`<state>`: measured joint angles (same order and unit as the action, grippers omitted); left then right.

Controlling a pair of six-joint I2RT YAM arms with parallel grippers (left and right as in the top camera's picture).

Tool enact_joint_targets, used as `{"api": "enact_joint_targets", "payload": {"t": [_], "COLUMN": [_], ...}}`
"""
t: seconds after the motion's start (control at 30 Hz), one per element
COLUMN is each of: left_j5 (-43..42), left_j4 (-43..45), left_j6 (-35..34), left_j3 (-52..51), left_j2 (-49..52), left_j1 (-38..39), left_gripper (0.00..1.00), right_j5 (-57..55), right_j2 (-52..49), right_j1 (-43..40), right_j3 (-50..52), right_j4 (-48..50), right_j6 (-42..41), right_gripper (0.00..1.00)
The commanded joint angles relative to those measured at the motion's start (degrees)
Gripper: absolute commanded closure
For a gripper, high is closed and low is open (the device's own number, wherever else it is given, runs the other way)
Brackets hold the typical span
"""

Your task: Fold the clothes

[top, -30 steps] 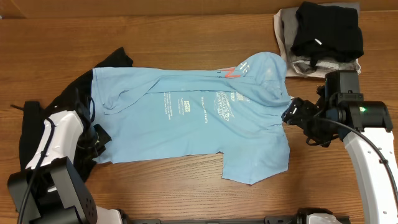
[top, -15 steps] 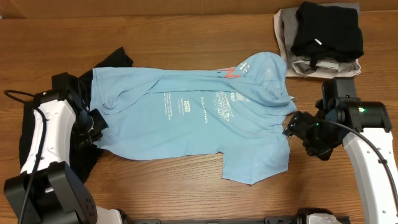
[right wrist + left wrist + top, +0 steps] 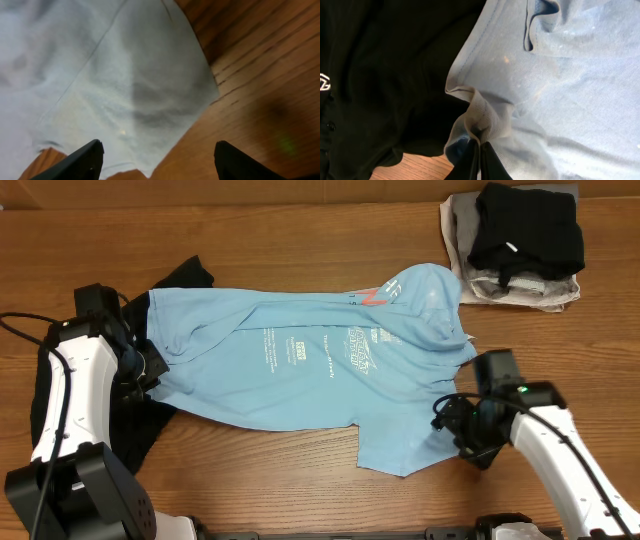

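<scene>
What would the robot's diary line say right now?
left gripper: shut on blue T-shirt edge | right gripper: open above T-shirt corner | black top: partly under T-shirt

One tabletop (image 3: pixel 300 220) carrying everything. One light blue T-shirt (image 3: pixel 310 370) lying spread. One black top (image 3: pixel 190 276) showing from under it. One folded pile (image 3: pixel 560 285) sitting apart: one black piece (image 3: pixel 528 228) topping it, grey pieces (image 3: pixel 468 225) beneath numbering perhaps two, edges blurring together. Two arms (image 3: pixel 70 395) showing, each bearing one claw: left claw (image 3: pixel 479 160), right claw (image 3: pixel 157 160).
</scene>
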<state>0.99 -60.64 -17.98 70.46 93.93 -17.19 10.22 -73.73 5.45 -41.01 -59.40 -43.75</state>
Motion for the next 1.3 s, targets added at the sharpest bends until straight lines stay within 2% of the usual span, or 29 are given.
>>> {"api": "enact_joint_targets", "payload": {"t": [0.0,0.2,0.4,0.5,0.57,0.73,1.07,1.27], "left_j5": [-0.6,-0.6,-0.6,-0.6,-0.6,-0.3,0.9,0.9], "left_j4": [0.0,0.0,0.0,0.0,0.0,-2.0,-6.8,-8.3], "left_j6": [0.9,0.8,0.8,0.8,0.9,0.9,1.6,2.2], "left_j3": [1.2,1.2,1.2,1.2,1.2,2.1,5.9,5.9], "left_j2": [0.0,0.0,0.0,0.0,0.0,0.0,0.0,0.0], "left_j1": [0.1,0.1,0.1,0.1,0.1,-0.4,-1.3,-1.3], "left_gripper": [0.96,0.96,0.96,0.96,0.96,0.96,0.96,0.96], "right_j5": [-0.7,-2.1,-2.1,-2.8,-2.9,-3.8,-8.9,-8.9], "right_j2": [0.1,0.0,0.0,0.0,0.0,1.2,7.8,8.2], "right_j1": [2.8,4.2,4.2,4.1,4.1,4.1,4.1,4.1], "right_j3": [4.0,8.6,11.0,11.0,11.0,8.7,-7.7,-11.3], "right_j4": [3.1,6.2,11.5,11.7,11.7,8.4,-11.8,-19.5], "right_j6": [-8.4,-10.6,-11.1,-11.8,-11.8,-11.8,-6.7,-4.1], "right_gripper": [0.29,0.4,0.44,0.62,0.96,0.96,0.96,0.96]}}
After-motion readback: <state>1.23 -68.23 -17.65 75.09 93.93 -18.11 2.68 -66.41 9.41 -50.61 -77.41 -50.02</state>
